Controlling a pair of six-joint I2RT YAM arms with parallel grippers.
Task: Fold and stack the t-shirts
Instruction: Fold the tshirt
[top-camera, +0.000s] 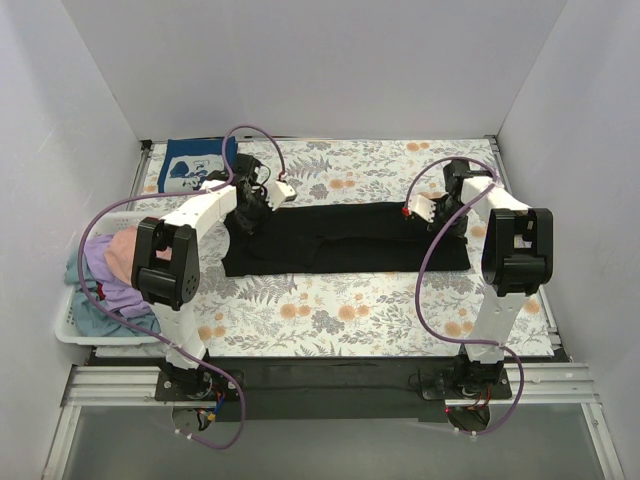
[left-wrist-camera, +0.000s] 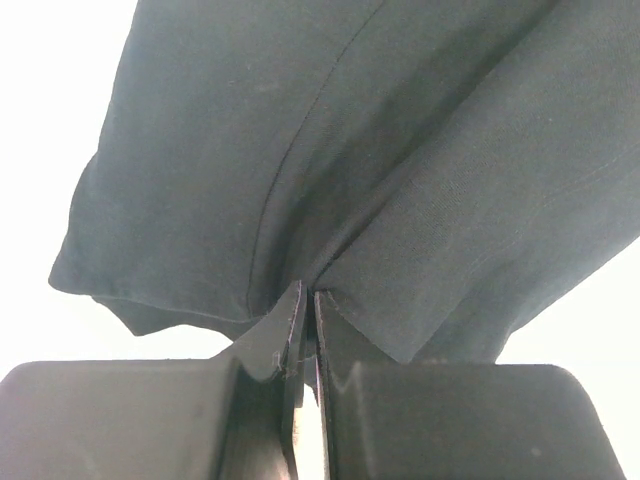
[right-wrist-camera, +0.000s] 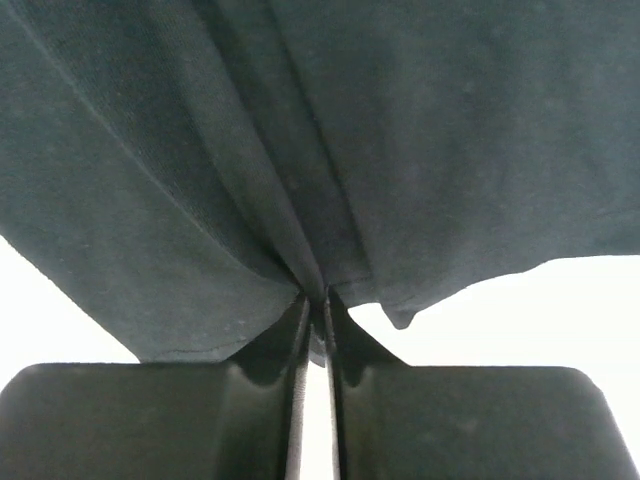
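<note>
the left pincer (left-wrist-camera: 305, 300) is clamped on a pinch of the black t-shirt (left-wrist-camera: 380, 150), and the cloth bunches into its closed tips. the right pincer (right-wrist-camera: 315, 298) is closed the same way on a fold at the shirt's other end. the shirt lies as a long band across the middle of the floral-covered worktop (top-camera: 330, 310). a navy tee (top-camera: 190, 165) lies at the far left corner. a pink tee (top-camera: 125, 250), a lavender tee (top-camera: 100, 255) and a teal tee (top-camera: 95, 312) are heaped in the white basket (top-camera: 62, 328) at the left edge.
</note>
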